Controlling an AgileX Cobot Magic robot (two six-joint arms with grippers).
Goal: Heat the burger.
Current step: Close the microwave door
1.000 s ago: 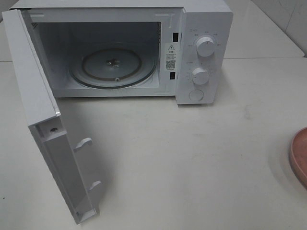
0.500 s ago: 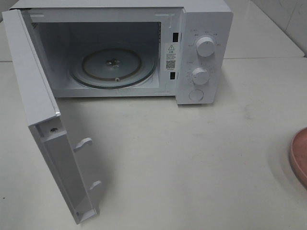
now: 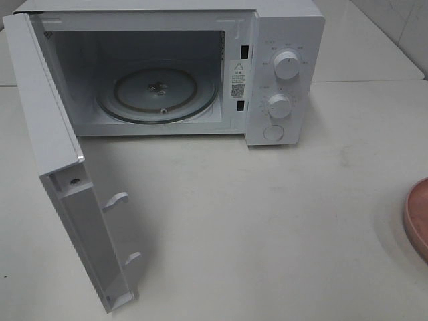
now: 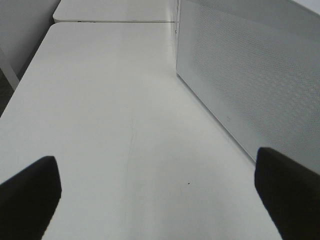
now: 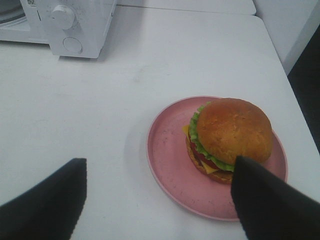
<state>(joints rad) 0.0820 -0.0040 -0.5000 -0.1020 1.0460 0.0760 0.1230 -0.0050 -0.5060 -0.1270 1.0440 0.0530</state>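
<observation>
The burger (image 5: 234, 131), with a tan-brown bun and green and red filling, sits on a round pink plate (image 5: 167, 165) on the white table. My right gripper (image 5: 157, 205) hovers open just short of the plate. One dark fingertip (image 5: 272, 205) overlaps the plate's near rim beside the burger, and the other is out over bare table. In the exterior high view only the plate's edge (image 3: 418, 217) shows at the far right, and the burger is out of that frame. My left gripper (image 4: 160, 200) is open and empty over the table beside the microwave door (image 4: 250, 75).
The white microwave (image 3: 284, 73) stands at the back with its door (image 3: 67, 187) swung fully open to the left, showing the glass turntable (image 3: 157, 93). Its two knobs and button (image 5: 70, 25) face front. The table edge (image 5: 282, 65) drops off right of the plate.
</observation>
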